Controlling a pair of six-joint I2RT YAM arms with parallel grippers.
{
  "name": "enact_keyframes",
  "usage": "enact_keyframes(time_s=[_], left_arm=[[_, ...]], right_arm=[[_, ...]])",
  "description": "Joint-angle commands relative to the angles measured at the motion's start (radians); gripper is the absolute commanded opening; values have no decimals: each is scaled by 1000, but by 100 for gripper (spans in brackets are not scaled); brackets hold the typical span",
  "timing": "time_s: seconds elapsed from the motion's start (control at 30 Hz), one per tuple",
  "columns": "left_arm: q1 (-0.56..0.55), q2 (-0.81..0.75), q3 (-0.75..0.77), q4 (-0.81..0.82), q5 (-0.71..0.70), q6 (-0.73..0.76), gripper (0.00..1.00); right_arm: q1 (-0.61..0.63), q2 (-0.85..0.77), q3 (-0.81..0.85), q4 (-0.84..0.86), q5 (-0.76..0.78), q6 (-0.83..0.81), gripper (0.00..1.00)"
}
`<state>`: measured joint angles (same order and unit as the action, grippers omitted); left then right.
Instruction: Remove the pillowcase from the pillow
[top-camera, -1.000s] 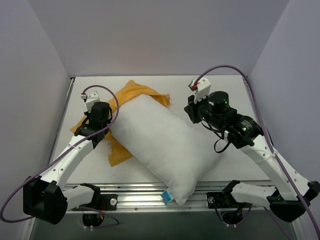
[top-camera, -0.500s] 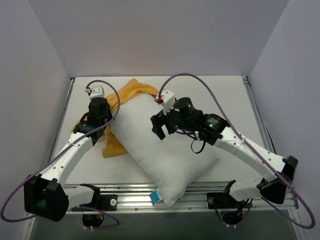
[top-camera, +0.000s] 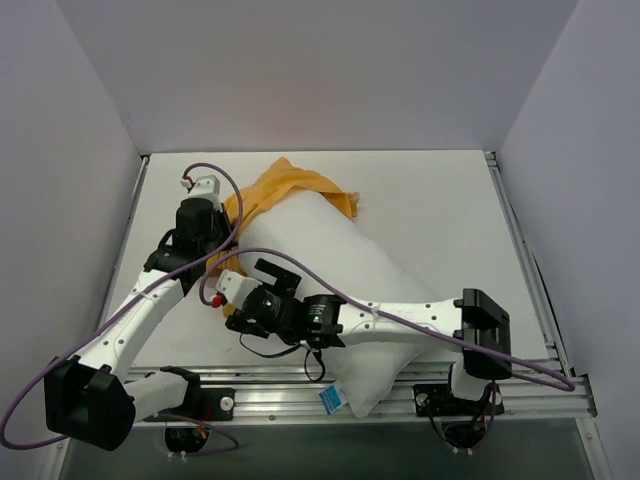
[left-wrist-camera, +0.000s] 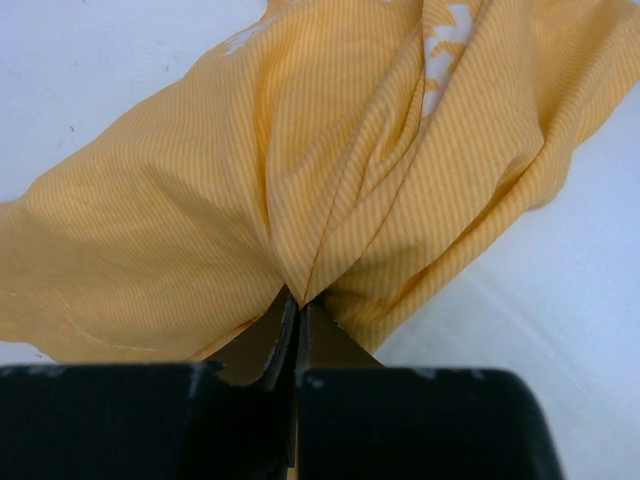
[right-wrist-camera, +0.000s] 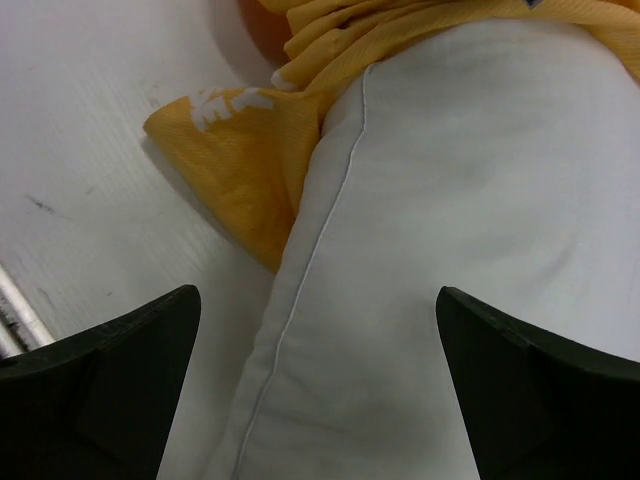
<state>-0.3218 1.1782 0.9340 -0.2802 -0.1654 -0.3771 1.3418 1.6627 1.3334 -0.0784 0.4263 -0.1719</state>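
The big white pillow (top-camera: 350, 250) lies slantwise on the table (top-camera: 440, 200), with the orange pillowcase (top-camera: 290, 185) bunched round its far-left end. The left gripper (left-wrist-camera: 297, 318) is clenched on a fold of that cloth. The right gripper (right-wrist-camera: 318, 330) gapes over the pillow's near-left edge. I'd pin the pillow there while the left pulls outward. Cloth tucked under that edge may drag.

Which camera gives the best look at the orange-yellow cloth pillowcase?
The left wrist view: the orange-yellow cloth pillowcase fills it, stripes and folds sharp, pinched in the shut left gripper. The top view shows only crumpled folds past the plump white pillow; the right wrist view, one corner beside it.
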Motion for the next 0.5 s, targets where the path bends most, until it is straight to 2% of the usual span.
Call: enact_keyframes(time_s=[0.0, 0.17, 0.37, 0.43, 0.47], left_arm=[[6, -49, -11, 10, 90, -2, 2], [21, -57, -9, -52, 87, 3, 2], [55, -43, -11, -99, 79, -6, 2], [64, -32, -9, -111, 79, -6, 2], [67, -28, -6, -114, 79, -6, 2]], right_arm=[[5, 74, -8, 103, 247, -72, 100], [-15, 213, -43, 176, 414, -77, 100], [-105, 318, -39, 157, 563, -25, 99], [-127, 318, -39, 146, 583, 12, 77], [-145, 313, -40, 146, 589, 21, 55]])
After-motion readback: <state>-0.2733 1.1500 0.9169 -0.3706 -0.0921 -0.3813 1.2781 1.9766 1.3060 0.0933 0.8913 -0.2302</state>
